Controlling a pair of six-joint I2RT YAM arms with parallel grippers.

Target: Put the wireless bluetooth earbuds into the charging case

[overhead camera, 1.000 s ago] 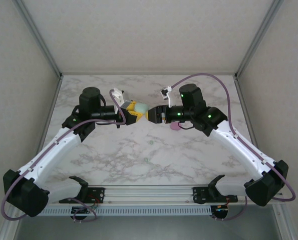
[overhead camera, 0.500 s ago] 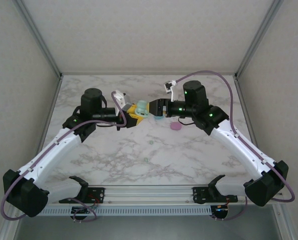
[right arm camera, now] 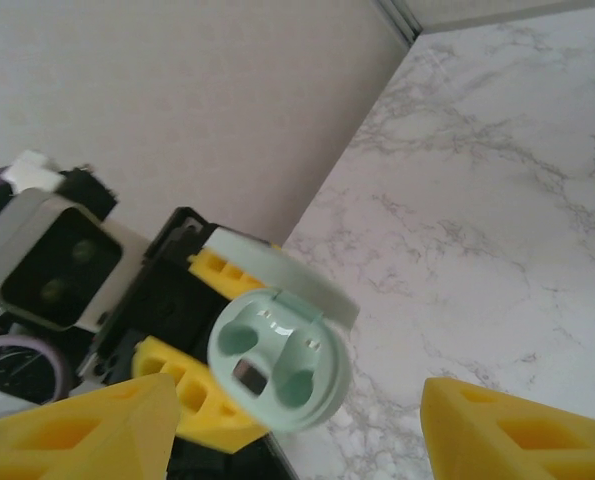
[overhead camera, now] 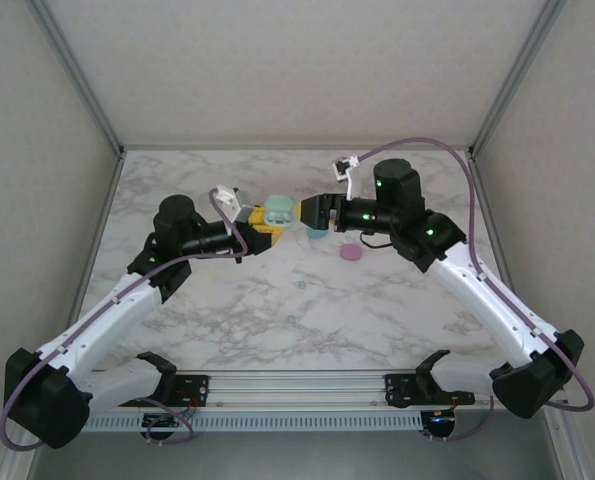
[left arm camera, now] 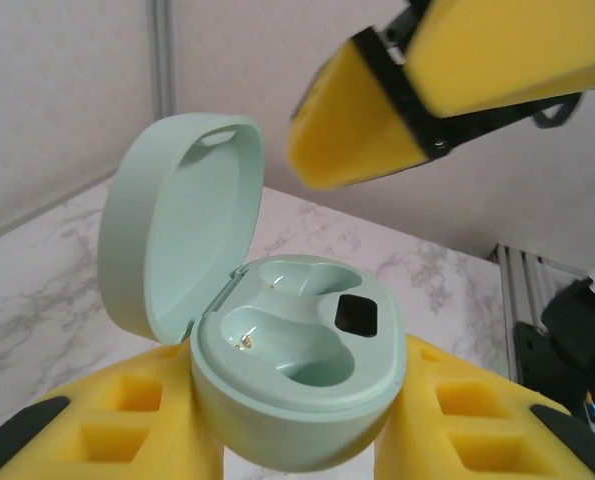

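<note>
Earbuds [overhead camera: 302,285] show as two tiny pale specks on the bare marble table [overhead camera: 407,300] at the centre of the top view, the second [overhead camera: 291,320] lower down, both well apart from the arms. They look light, hard, smooth and likely to skid or roll, so each calls for a gentle pinch across its body, with the fingertips low to the marble. Left of centre, the left gripper [overhead camera: 264,222] is clenched on the open mint case [left arm camera: 297,390], lid raised and both sockets empty. Just right of it the right gripper [overhead camera: 305,212] hangs released and holds nothing. Further right a cyan case [overhead camera: 317,233] and a pink case [overhead camera: 352,253] lie near its way down.
</note>
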